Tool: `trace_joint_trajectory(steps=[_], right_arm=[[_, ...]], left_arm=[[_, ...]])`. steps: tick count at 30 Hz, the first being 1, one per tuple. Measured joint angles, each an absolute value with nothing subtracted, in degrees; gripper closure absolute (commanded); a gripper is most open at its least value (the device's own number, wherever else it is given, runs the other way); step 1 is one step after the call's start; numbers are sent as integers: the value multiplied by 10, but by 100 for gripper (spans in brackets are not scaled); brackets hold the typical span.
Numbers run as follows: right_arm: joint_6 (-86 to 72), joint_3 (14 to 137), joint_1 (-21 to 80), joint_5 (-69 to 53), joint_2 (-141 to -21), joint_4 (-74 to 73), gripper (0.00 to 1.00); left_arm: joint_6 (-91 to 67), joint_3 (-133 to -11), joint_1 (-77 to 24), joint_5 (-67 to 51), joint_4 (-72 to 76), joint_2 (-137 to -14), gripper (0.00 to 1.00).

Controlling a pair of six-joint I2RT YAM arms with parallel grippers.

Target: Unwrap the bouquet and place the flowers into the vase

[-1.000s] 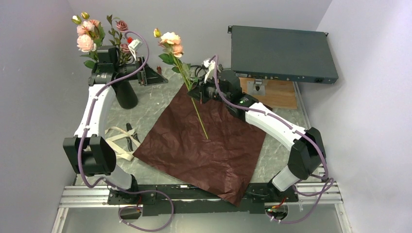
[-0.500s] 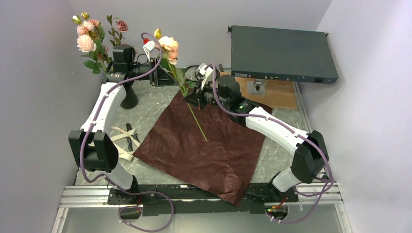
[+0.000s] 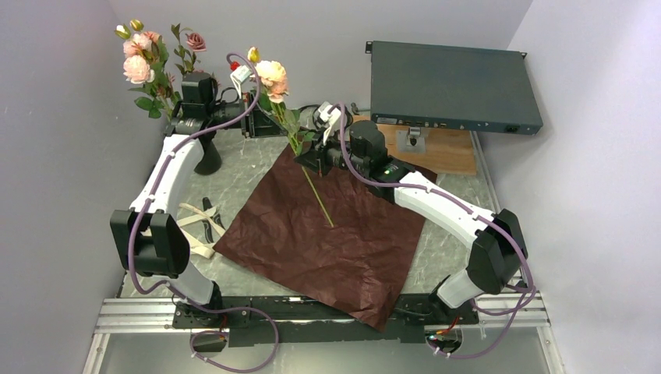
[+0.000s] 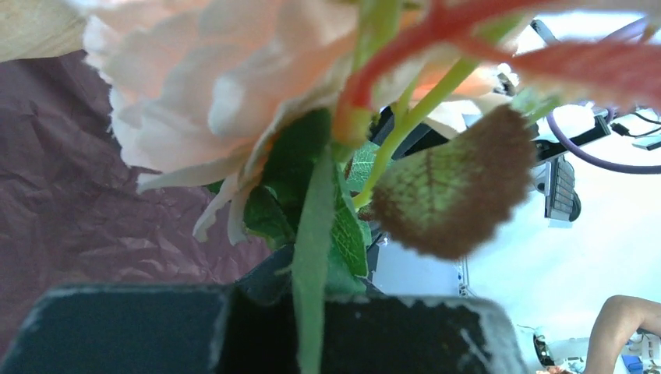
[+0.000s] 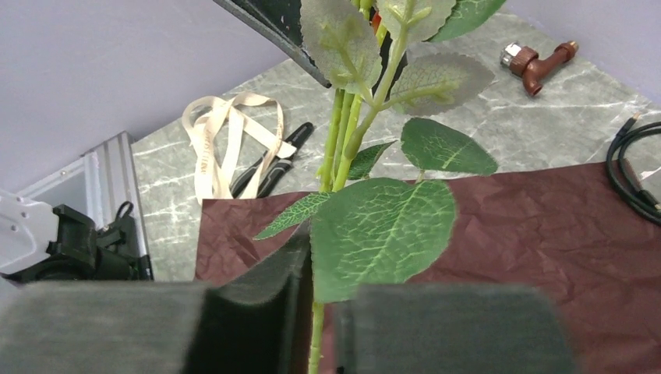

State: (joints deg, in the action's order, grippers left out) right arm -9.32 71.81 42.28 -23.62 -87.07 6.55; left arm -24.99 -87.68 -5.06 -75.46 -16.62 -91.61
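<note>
A flower stem [image 3: 316, 191] with peach roses [image 3: 273, 74] stands tilted over the spread maroon wrapping paper [image 3: 327, 234]. My right gripper [image 3: 308, 157] is just starting to open around the stem about midway, seen in the right wrist view as a thin green stem [image 5: 316, 343] under a big leaf [image 5: 382, 234]. My left gripper [image 3: 273, 118] is shut on the same stem just under the blooms; a peach rose [image 4: 195, 93] fills its view above the stem [image 4: 312, 312]. The dark vase [image 3: 207, 160], half hidden behind my left arm, holds several flowers [image 3: 148, 54].
The beige ribbon [image 3: 191, 230] and black scissors [image 3: 209, 222] lie left of the paper. A black rack unit [image 3: 452, 86] on a wooden board [image 3: 444, 152] fills the back right. A brass fitting [image 5: 538, 58] and black cable [image 5: 631, 171] lie near the paper's far edge.
My left arm swung from the vase to the held flower and its jaws closed on the stem under the blooms. The right gripper shifted slightly toward the front, starting to open around the stem.
</note>
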Motion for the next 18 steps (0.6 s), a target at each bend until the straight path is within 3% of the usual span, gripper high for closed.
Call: trace_joint_trajectory(steps=[3, 5, 18], right_arm=[[-90, 718, 423, -241, -871, 65, 52], [-87, 718, 425, -244, -871, 66, 40], [-75, 718, 428, -246, -865, 52, 11]], left_arm=[[-251, -874, -51, -743, -165, -911, 100], [-250, -874, -51, -735, -166, -908, 100], [-209, -903, -5, -686, -219, -868, 100]])
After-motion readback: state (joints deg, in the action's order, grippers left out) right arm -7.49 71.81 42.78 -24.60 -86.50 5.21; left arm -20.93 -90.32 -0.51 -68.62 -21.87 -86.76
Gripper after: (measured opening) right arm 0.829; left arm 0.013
